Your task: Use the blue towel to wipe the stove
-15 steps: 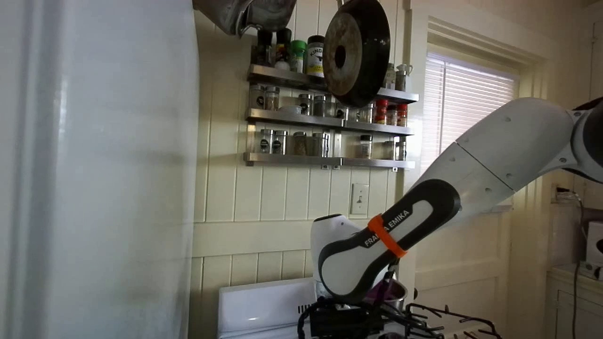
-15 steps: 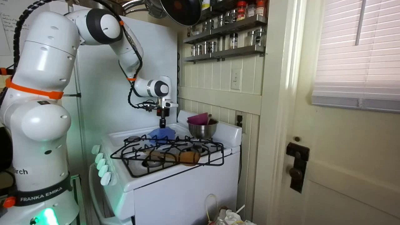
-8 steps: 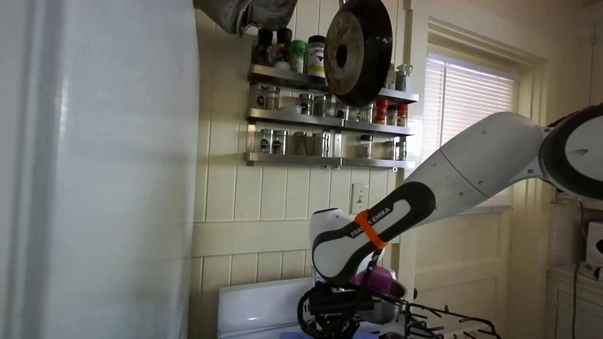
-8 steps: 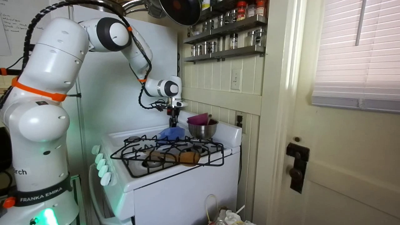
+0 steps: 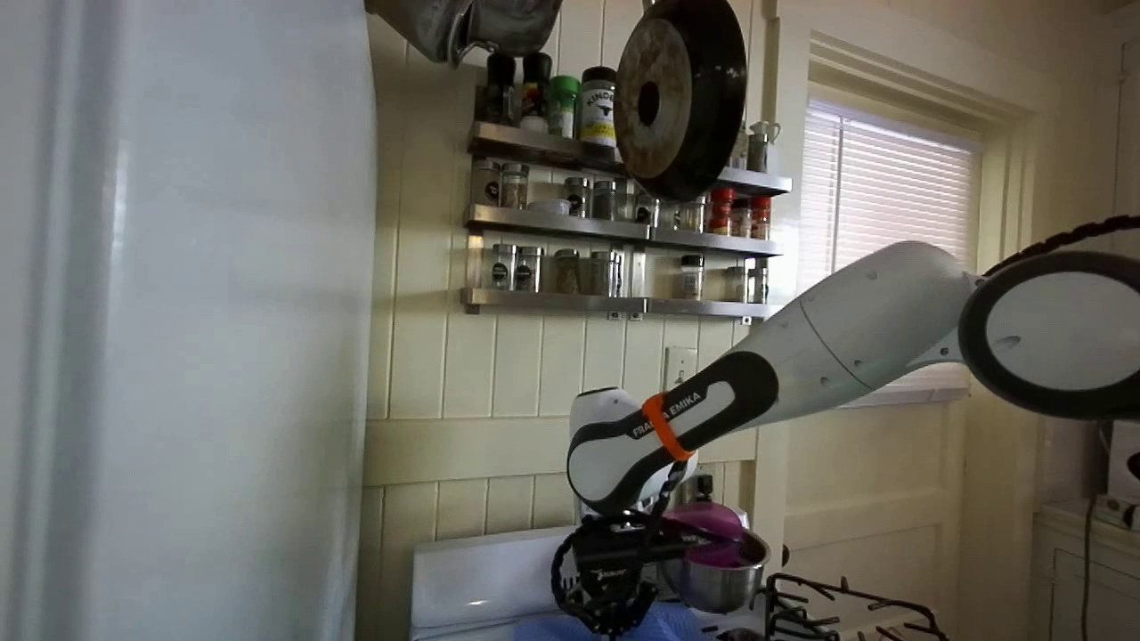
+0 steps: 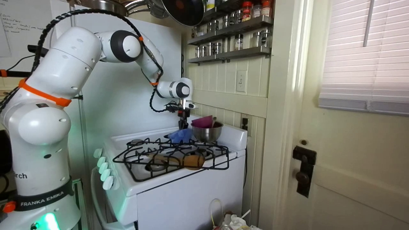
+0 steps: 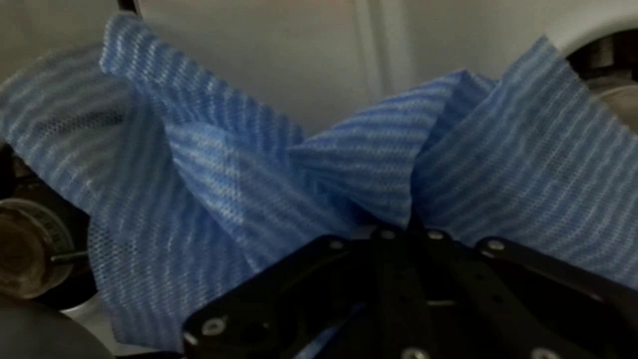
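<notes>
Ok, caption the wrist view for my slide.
Robotiq gripper pinching a striped blue towel over the white gas stovetop.

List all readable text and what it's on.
"FRANKA EMIKA": black band.
"FRA...A EMIKA", strap covering the gap: arm.
"KINDE", rest out of sight: jar.
"rch", first letters unclear: base.
Too small or blurred: other jars' labels, handwriting, burner lettering, mark on the hand.

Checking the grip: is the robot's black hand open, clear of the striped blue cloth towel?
No: in the wrist view, the hand is shut on the bunched towel.
</notes>
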Controlling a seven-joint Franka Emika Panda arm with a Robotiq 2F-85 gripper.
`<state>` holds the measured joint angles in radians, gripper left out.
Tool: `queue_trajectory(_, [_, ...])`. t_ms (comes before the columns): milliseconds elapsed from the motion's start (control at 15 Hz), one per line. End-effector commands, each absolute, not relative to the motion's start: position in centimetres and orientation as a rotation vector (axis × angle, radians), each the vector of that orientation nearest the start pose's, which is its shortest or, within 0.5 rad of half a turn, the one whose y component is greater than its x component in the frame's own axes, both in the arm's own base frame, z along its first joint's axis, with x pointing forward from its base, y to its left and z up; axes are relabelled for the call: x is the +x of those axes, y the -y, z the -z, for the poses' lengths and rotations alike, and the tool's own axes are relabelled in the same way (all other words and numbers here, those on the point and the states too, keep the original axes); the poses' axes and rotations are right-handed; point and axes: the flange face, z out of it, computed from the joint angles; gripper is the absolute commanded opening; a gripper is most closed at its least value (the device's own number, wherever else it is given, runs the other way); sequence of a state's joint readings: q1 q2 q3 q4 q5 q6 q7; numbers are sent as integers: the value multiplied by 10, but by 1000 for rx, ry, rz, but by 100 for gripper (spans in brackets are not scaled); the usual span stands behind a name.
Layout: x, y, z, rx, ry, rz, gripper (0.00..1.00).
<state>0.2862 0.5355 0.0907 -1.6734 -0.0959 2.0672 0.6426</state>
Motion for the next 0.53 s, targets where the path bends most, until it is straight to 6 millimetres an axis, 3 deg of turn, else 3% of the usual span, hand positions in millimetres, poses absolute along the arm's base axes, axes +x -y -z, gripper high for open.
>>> queue_trajectory(0, [625,-234,-284,-3211,-351,-171,4])
queue_trajectory(200, [631,-236,-282,-3208,-340,-172,1])
queue_trajectory(467, [655,-241,-273,-3233,-298,-109,1])
